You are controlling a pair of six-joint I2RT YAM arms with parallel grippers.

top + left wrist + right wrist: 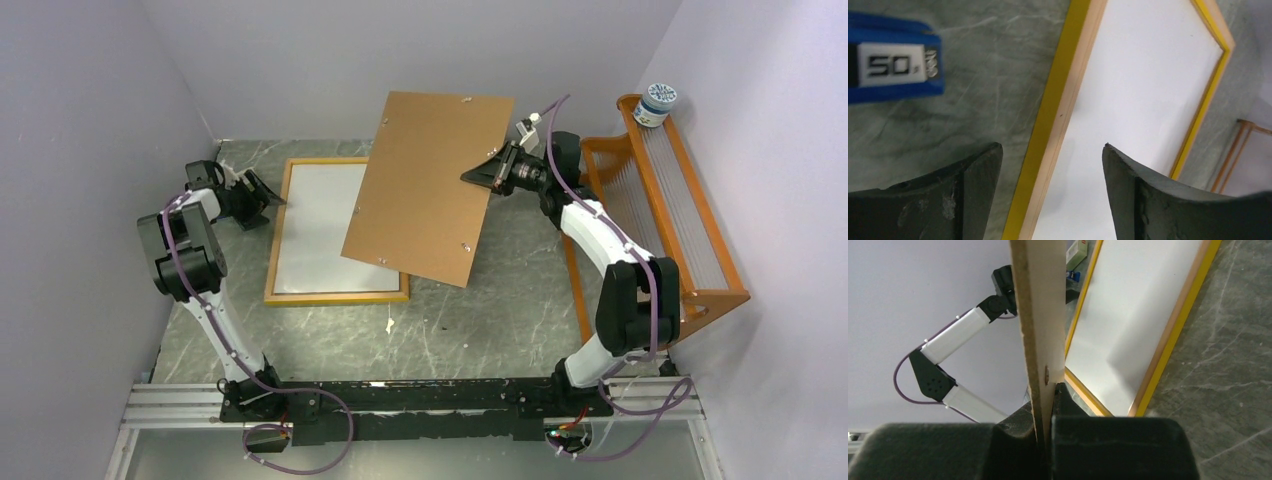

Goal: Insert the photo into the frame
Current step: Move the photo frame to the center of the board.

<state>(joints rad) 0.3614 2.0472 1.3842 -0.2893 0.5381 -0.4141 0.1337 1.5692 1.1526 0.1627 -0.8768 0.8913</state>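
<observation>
The frame (335,297) lies flat on the table left of centre, with a thin yellow-orange border. A plain white sheet (315,230) fills its opening; it looks like the photo lying white back up, and no printed side shows. My right gripper (478,175) is shut on the right edge of the brown hardboard backing panel (430,185) and holds it tilted above the frame's right side. The right wrist view shows the panel (1040,315) edge-on between the gripper (1045,405) jaws. My left gripper (272,200) is open and empty; it (1052,146) straddles the frame's left border (1048,115).
An orange wooden slatted rack (660,200) stands along the right wall with a small round tin (656,103) on its far end. A blue block marked "50" (893,65) lies left of the frame. A small white scrap (388,322) lies below the frame.
</observation>
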